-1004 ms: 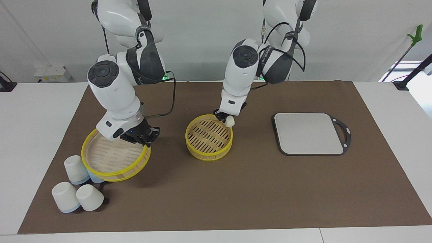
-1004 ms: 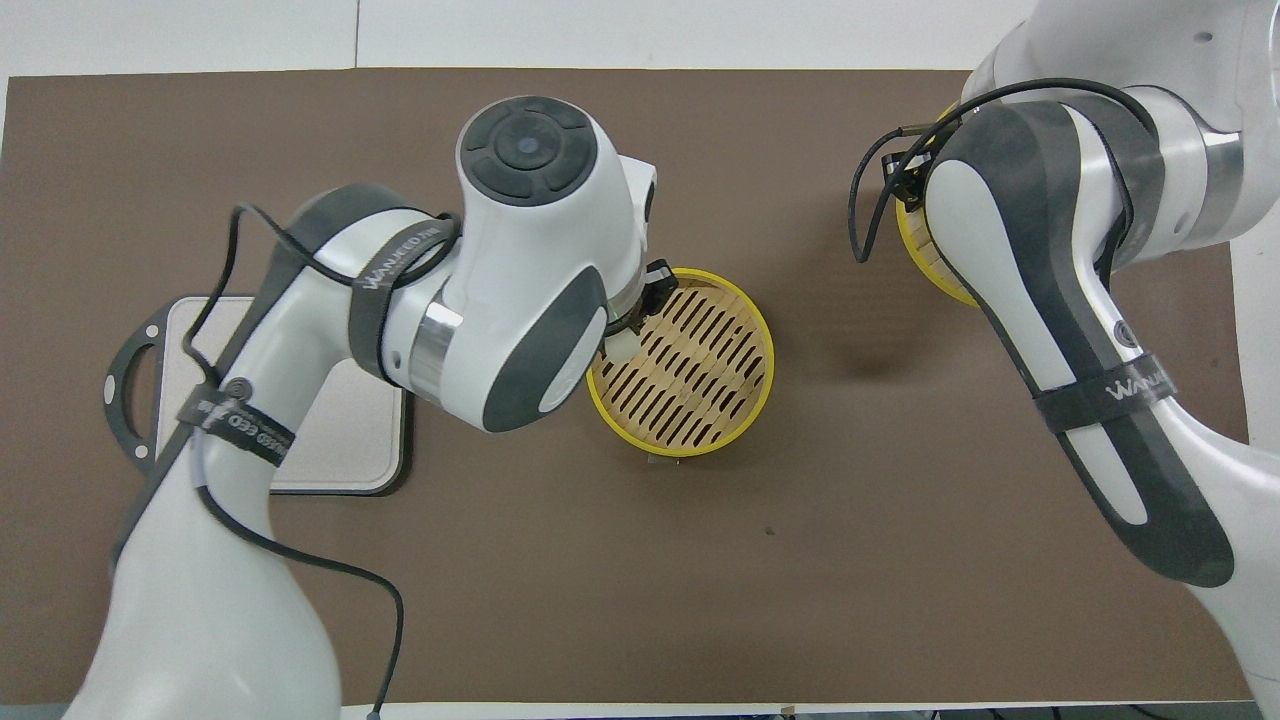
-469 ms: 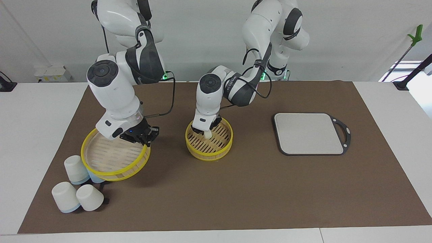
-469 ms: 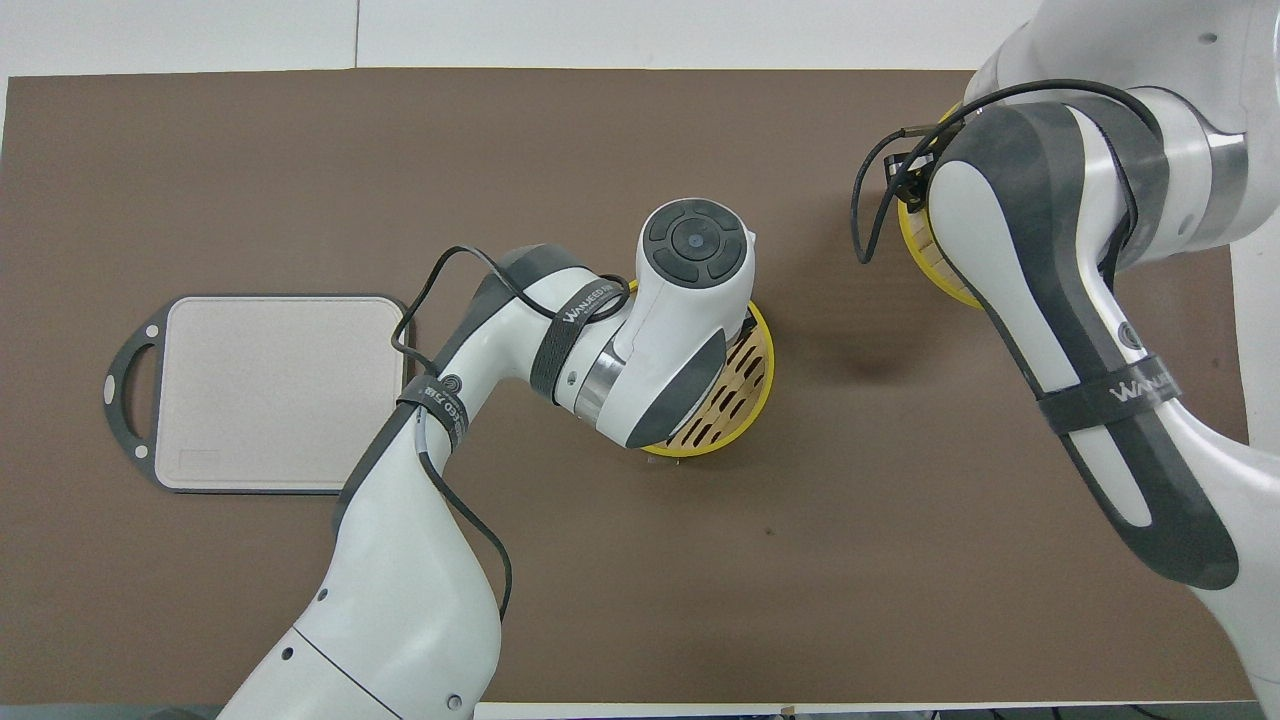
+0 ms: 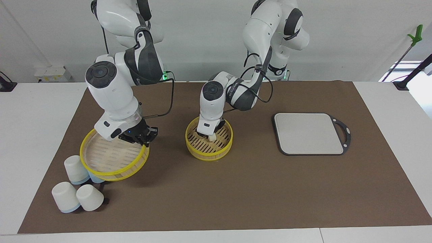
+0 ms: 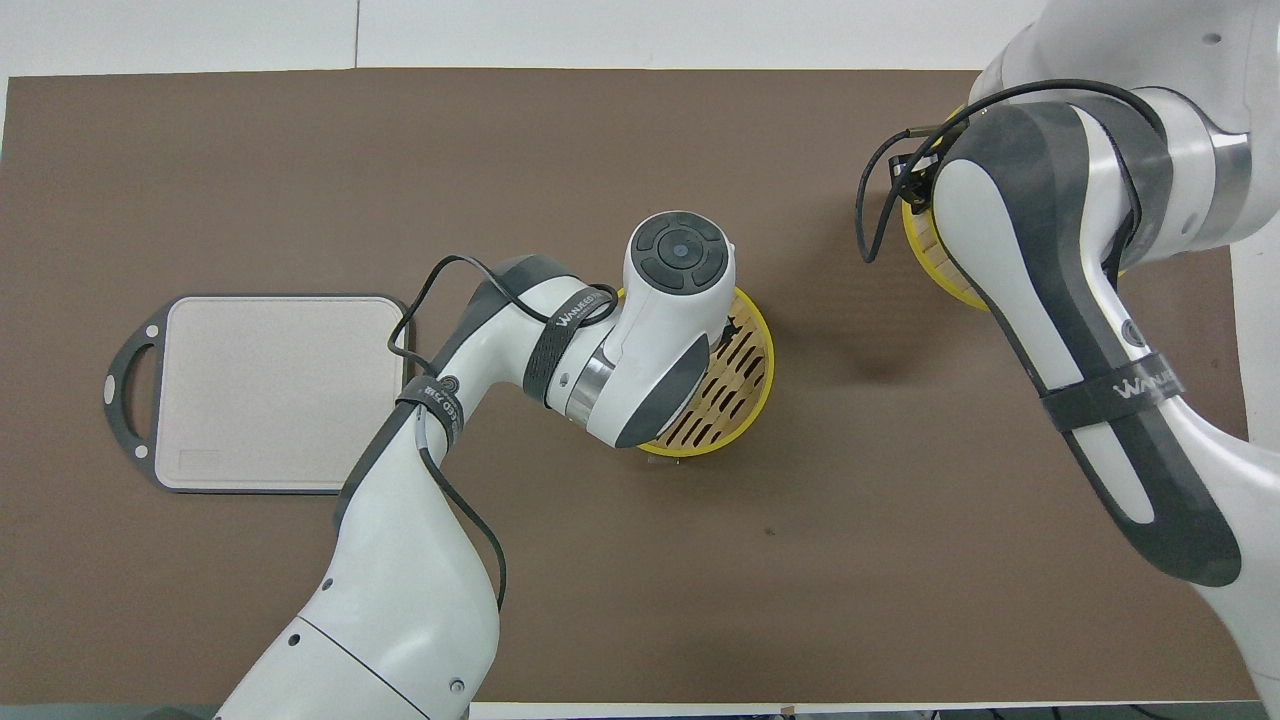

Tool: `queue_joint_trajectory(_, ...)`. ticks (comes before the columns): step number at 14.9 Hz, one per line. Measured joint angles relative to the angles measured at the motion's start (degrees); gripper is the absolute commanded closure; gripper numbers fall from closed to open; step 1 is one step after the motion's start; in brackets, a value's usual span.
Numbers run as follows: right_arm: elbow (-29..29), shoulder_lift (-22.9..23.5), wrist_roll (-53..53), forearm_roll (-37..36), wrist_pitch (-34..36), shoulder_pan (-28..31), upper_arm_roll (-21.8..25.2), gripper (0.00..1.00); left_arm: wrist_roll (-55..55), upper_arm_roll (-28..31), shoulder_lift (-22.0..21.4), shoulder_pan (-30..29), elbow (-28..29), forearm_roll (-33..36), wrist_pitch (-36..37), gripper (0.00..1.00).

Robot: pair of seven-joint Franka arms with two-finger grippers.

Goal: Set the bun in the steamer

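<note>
Left hand (image 5: 210, 135) sits low inside the steamer (image 5: 209, 148), blocking entry from above. Right hand (image 5: 140, 137) holds the lid (image 5: 113, 158) up over the right arm's end, with four cups (image 5: 77, 187) crowded below its edge. Bench (image 5: 236, 189) is open between steamer and tray (image 5: 308, 133), and along the strip farthest from the robots.
</note>
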State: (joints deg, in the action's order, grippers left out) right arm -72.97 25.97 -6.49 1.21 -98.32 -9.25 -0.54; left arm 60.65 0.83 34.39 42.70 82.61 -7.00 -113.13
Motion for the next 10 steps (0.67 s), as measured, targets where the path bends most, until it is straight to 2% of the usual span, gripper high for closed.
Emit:
queue_joint_trajectory(5, -0.34, -0.18, 0.00, 0.00, 0.00, -0.06, -0.01, 1.00, -0.02, -0.03, -0.48, 0.06, 1.58, 0.00, -3.13, 0.00)
queue_joint_trajectory(10, -0.57, -0.44, 0.00, 0.00, 0.00, -0.13, -0.05, 1.00, -0.01, 1.19, -3.37, -0.47, 0.49, 0.00, 1.11, 0.00)
